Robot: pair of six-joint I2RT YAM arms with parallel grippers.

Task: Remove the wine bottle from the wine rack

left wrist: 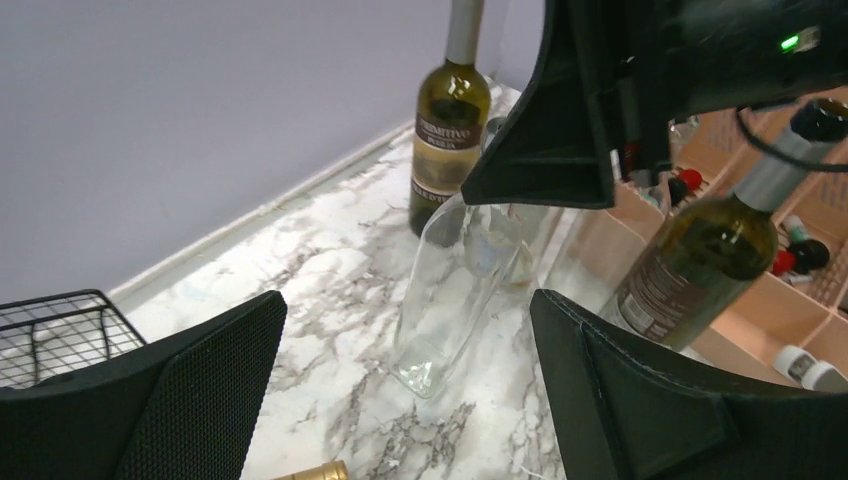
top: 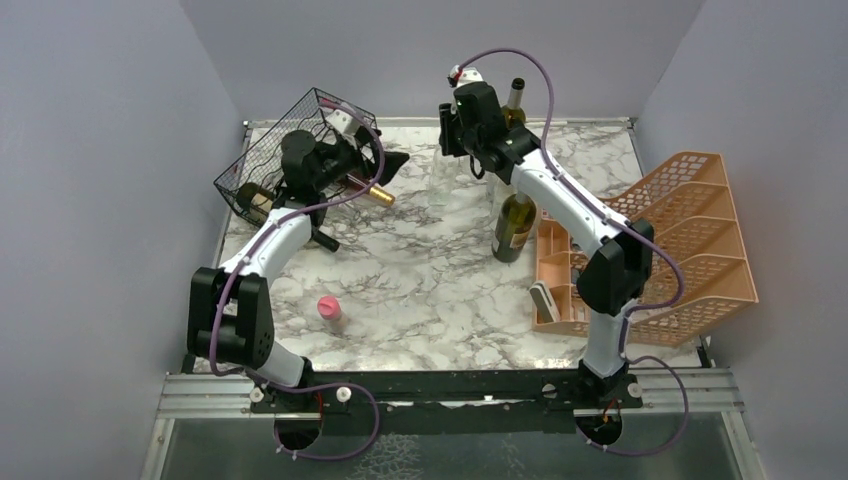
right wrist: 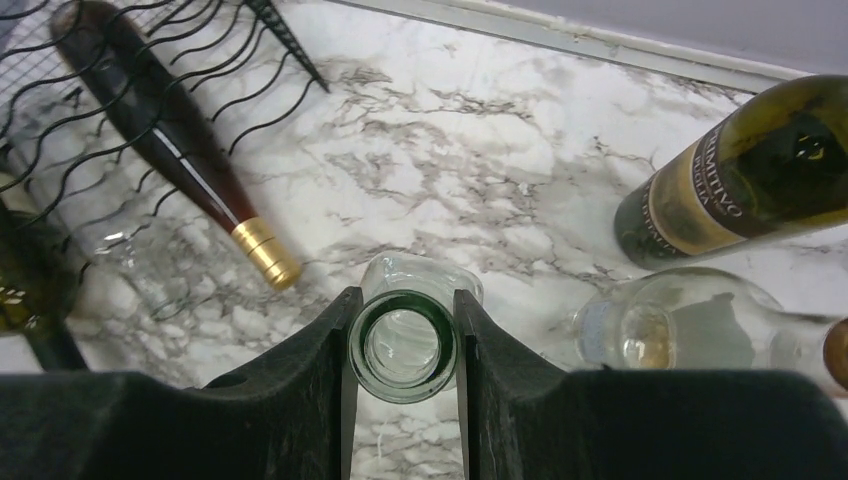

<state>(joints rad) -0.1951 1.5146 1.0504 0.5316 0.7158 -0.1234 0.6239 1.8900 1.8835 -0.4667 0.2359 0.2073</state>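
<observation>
Glass, likely heavy and slick: take the wine bottle by its neck, at five o'clock; your left gripper gapes, right gripper clamps a clear bottle.

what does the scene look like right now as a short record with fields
wine rack: back left, dark gold-capped bottle lying in it, neck poking out
left jaws: open, holding nothing, close to that bottle's cap
right jaws: shut on the mouth of a clear bottle
also standing: green wine bottle, right of centre
right edge: peach organizer
task state: clear bottle off the rack, gold-capped one still in it
</observation>
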